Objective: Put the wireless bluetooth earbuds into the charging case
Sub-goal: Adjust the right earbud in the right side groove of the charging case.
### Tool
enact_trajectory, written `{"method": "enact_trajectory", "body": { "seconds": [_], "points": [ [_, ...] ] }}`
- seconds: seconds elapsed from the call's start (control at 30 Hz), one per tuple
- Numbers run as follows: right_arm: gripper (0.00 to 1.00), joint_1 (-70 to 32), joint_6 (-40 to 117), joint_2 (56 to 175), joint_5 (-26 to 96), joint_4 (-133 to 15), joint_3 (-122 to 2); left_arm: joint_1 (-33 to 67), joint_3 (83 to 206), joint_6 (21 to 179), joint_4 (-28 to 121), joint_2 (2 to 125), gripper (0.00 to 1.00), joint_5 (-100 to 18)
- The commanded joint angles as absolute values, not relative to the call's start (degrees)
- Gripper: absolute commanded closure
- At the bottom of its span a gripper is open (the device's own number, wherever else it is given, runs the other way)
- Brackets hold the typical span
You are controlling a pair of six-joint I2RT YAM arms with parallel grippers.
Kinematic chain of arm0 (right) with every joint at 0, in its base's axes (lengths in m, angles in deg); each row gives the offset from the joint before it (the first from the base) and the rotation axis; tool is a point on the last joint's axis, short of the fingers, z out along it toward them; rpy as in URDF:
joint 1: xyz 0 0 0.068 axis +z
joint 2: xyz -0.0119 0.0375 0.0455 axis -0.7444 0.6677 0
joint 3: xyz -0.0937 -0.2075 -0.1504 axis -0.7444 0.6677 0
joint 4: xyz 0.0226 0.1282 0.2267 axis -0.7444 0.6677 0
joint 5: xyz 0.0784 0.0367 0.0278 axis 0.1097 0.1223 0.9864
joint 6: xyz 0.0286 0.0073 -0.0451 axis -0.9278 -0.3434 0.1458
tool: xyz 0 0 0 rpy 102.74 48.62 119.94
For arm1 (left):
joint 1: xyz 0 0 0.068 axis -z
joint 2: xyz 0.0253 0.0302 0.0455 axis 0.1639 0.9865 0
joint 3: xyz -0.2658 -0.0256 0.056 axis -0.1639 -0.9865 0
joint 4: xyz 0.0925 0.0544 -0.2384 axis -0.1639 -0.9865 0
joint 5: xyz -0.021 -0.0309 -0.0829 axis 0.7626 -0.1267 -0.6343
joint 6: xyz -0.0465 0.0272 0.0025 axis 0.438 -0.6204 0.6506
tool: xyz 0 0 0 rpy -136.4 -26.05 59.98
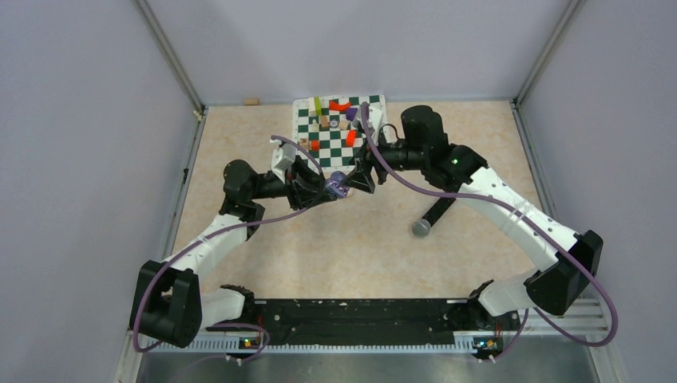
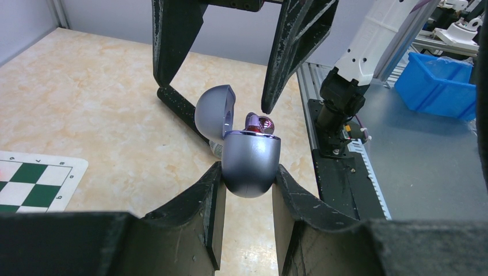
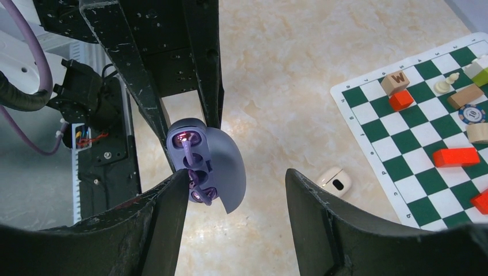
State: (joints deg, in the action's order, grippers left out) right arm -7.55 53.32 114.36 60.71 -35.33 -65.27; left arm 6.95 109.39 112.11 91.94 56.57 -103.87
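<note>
The left gripper (image 2: 248,185) is clamped on the rounded body of the lavender charging case (image 2: 250,164). It holds the case at mid-table, on the near side of the chessboard mat (image 3: 403,184). The case's open face points right, toward the right gripper (image 3: 236,175), and its lid is swung to the far side. Both purple earbuds (image 3: 185,138) lie in that face, in a line along it. The right gripper's fingers are spread wide, straddling the case.
</note>
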Motion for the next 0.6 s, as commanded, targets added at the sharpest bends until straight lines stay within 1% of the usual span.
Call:
{"method": "enact_trajectory", "body": {
  "seconds": [0.0,0.57],
  "points": [
    [0.38,-8.6,51.4,112.9,63.1,-38.3,-66.6,7.2,110.7,111.9,93.8,55.0,1.00,-104.7],
    [0.39,-8.5,52.9,115.9,61.7,-36.3,-64.1,7.1,111.0,111.9,93.9,54.9,1.00,-104.5]
  ]
}}
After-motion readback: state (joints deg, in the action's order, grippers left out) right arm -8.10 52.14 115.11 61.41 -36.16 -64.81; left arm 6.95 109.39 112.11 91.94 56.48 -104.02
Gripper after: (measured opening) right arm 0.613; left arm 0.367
